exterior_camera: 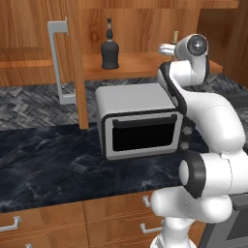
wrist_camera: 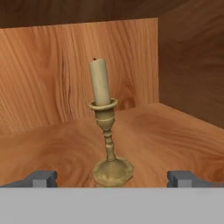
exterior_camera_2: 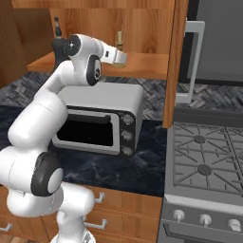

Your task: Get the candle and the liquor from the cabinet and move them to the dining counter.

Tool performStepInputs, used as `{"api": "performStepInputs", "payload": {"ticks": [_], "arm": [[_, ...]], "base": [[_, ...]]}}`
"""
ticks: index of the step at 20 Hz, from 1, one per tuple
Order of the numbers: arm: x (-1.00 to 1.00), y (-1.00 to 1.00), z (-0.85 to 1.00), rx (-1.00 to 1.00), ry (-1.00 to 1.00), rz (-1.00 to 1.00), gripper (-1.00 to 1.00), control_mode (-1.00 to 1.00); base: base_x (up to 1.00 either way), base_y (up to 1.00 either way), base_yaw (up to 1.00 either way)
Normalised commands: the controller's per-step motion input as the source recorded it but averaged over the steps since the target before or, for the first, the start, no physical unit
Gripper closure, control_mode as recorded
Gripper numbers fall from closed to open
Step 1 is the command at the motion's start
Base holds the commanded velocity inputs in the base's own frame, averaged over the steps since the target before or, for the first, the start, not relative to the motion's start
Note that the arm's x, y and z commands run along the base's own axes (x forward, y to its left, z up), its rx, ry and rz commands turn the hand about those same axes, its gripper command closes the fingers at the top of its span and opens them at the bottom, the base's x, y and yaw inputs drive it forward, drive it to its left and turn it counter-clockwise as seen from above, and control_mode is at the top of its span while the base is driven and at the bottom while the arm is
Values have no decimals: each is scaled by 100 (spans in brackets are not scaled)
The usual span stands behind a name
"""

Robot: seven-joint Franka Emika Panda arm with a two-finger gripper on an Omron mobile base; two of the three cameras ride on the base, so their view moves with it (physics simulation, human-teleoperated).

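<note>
The cabinet (exterior_camera: 72, 58) stands open, its shelf (exterior_camera_2: 142, 66) lit inside. On the shelf's right part stands the candle (wrist_camera: 105, 127), cream in a brass holder, upright and centred straight ahead of my gripper (wrist_camera: 113, 178). The fingertips (wrist_camera: 43, 178) sit wide apart on either side of the candle's base, open and not touching it. From the right base view the gripper (exterior_camera_2: 118, 57) reaches into the shelf just below the candle (exterior_camera_2: 119, 40). The liquor (exterior_camera: 110, 48), a dark bottle, stands upright further left on the same shelf. The dining counter is out of view.
A grey toaster oven (exterior_camera: 138, 121) sits on the dark marble counter (exterior_camera: 48, 160) right under the cabinet, beneath my arm. A stove (exterior_camera_2: 209, 156) lies to the right. The right cabinet door (exterior_camera_2: 178, 61) hangs open beside the shelf. The cabinet's side wall (wrist_camera: 192, 65) is close to the candle's right.
</note>
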Motion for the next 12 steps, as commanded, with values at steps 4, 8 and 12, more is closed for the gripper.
{"api": "performStepInputs", "payload": {"ticks": [4, 8, 12], "arm": [[-2, 0, -19, -4, -22, 0, -100, -100], [0, 0, -22, -4, -16, 0, -100, -100], [0, 0, -11, -3, -10, 1, -100, -100]], "base": [[0, 0, 0], [0, 0, 0], [0, 0, 0]]}}
